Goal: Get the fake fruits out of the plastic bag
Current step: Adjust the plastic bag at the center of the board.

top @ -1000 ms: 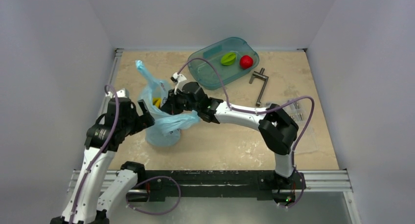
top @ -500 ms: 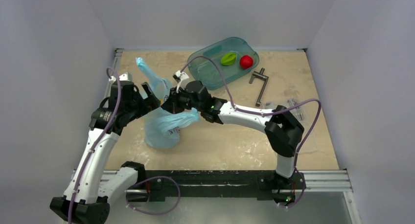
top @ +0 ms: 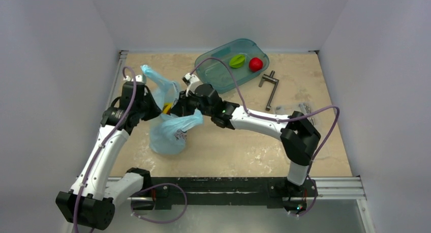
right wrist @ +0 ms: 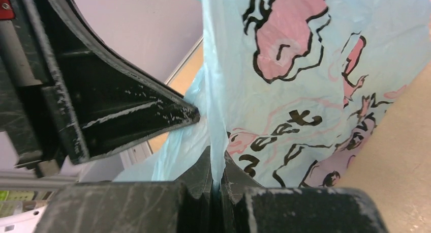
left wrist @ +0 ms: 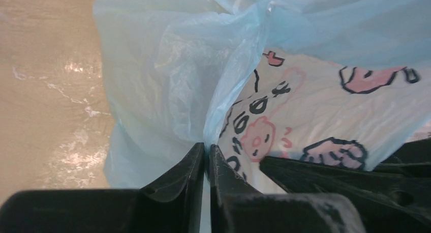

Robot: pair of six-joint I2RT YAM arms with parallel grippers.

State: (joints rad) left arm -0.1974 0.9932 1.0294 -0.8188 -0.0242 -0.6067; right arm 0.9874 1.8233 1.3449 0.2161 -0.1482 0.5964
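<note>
Pinching a fold of the bag each, the left gripper and right gripper had their jaws shut on film at centre left of the top view; the step looked best done by drawing both edges apart, widening the mouth over the banana, a yellow patch between them, the maroon fruit being hidden. A tray at upper centre held a green fruit and a red fruit, close side by side; the crowded grippers seemed the likeliest obstacle to reaching in.
</note>
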